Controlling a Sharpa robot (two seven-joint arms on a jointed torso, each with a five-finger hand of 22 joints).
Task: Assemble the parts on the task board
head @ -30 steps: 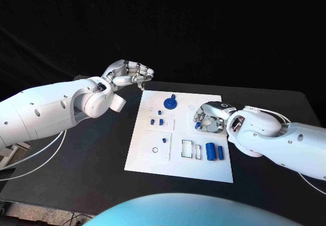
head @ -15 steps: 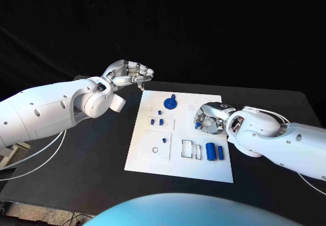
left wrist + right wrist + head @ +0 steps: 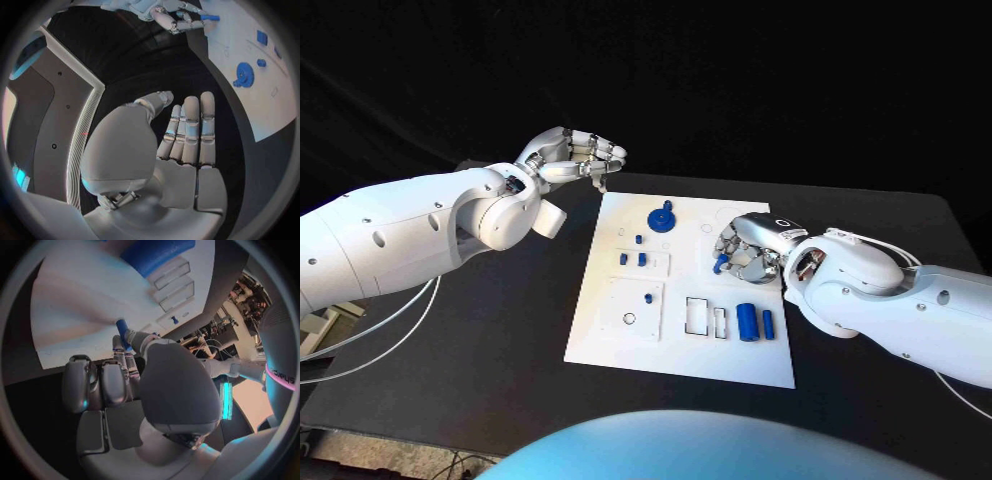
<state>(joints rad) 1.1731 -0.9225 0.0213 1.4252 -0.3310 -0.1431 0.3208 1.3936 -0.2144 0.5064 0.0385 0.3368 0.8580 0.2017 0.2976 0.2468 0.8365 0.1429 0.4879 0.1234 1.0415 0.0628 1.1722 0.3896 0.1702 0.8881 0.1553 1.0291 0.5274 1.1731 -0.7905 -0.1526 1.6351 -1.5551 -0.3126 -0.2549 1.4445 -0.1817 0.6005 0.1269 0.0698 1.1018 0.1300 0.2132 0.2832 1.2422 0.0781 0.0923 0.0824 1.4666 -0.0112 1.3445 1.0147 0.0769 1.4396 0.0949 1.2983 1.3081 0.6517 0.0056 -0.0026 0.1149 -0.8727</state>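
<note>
My right hand (image 3: 747, 248) has its fingers curled, pinching one small blue peg (image 3: 122, 331) above the task board (image 3: 678, 352) near its right edge. My left hand (image 3: 571, 158) is raised off the board's far left corner, fingers curled, holding nothing. I count two blue cylinders (image 3: 756, 322) and one blue gear (image 3: 661, 218) on the board.

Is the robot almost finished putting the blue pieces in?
Not yet. The blue round piece looks seated at the far end of the task board. The right robot hand pinches a small blue peg over the board. Two blue cylinders lie loose beside unfilled slots. The left robot hand holds nothing.
</note>
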